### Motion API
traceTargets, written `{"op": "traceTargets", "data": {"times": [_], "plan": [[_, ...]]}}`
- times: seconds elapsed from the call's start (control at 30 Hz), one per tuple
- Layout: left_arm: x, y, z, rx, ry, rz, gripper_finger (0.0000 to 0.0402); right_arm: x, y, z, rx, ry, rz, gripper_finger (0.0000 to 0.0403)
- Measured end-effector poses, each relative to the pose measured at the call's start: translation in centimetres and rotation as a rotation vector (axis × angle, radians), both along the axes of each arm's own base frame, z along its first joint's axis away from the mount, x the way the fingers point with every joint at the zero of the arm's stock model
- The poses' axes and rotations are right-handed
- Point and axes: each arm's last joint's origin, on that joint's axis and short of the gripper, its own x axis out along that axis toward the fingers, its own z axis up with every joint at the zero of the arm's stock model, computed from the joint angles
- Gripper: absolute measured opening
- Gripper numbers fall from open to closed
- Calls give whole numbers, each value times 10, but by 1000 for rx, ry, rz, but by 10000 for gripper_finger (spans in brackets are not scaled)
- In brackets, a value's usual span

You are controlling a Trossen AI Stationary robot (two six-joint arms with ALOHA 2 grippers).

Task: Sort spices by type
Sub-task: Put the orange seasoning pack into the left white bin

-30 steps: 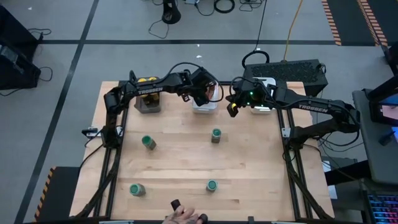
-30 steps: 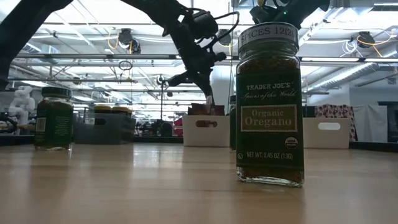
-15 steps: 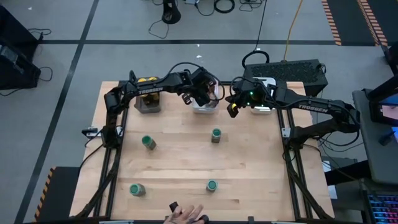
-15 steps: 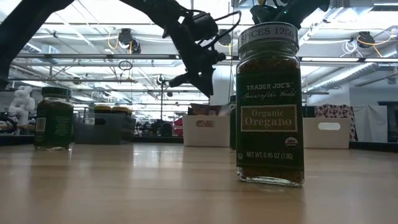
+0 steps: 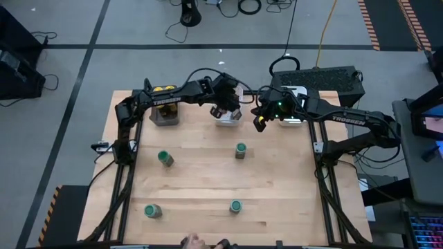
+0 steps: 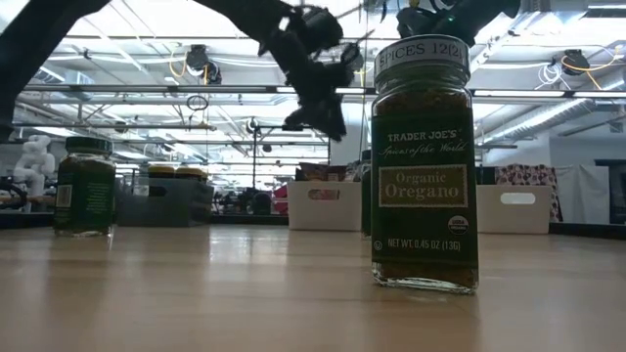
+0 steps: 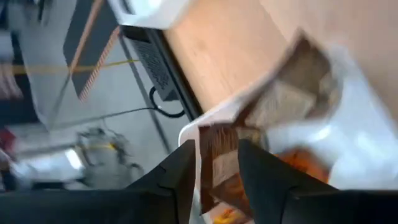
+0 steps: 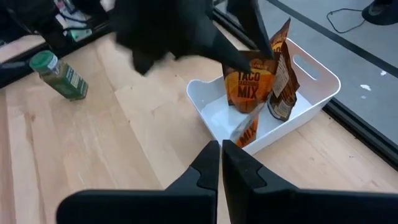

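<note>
Here, working across the table (image 5: pixel 194 176) from its left side, two green-lidded jars sit at that end: one near the front edge (image 5: pixel 152 210) and one farther back (image 5: pixel 165 158). Behind them, at the back edge, a dark tray (image 5: pixel 164 115) holds yellow-lidded jars (image 5: pixel 163 89). The left gripper (image 5: pixel 227 111) hangs over the middle white tray (image 8: pixel 261 124) with its fingers parted and nothing between them; the left wrist view shows a brown packet (image 7: pixel 219 167) in the gap below them, standing free inside the tray. From the right wrist view, that tray holds several upright brown-orange packets, one reading "taco mix" (image 8: pixel 250 88). Further right on the wood stand two more green-lidded jars, one mid-table (image 5: pixel 240 149) and one toward the front (image 5: pixel 235 205). The right gripper (image 5: pixel 258 122) waits just beside the middle tray with its fingers pressed together and empty, near a second white tray (image 5: pixel 290 114) at the back.

The packets look light, thin and floppy, so they would likely buckle or slide if pinched flat; the top edge of one seems the safest place to take hold. The jars appear to be rigid glass with a paper label, one reading "Organic Oregano" (image 6: pixel 425 166), filled with dark dried herb. They are probably a little heavier, smooth and breakable if dropped, and best gripped across the body just under the lid.
</note>
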Motion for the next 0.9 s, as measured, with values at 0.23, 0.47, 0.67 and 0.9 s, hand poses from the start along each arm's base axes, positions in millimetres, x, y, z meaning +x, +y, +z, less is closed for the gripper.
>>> {"op": "traceTargets", "data": {"times": [0.23, 0.47, 0.67, 0.9], "plan": [[-4, -12, 16, -644, -420, 690, 128, -14, 1, 8, -32, 15, 7, 0], [-8, -9, 3, -1219, -589, 1340, 128, -38, 2, 26, -85, -34, -6, 0], [9, -20, 3, -1259, -703, 1301, 128, -50, 3, 34, -126, -43, 1, 0], [16, -25, -9, -1296, -730, 1411, 128, -53, 5, 31, -144, 10, 33, 0]]}}
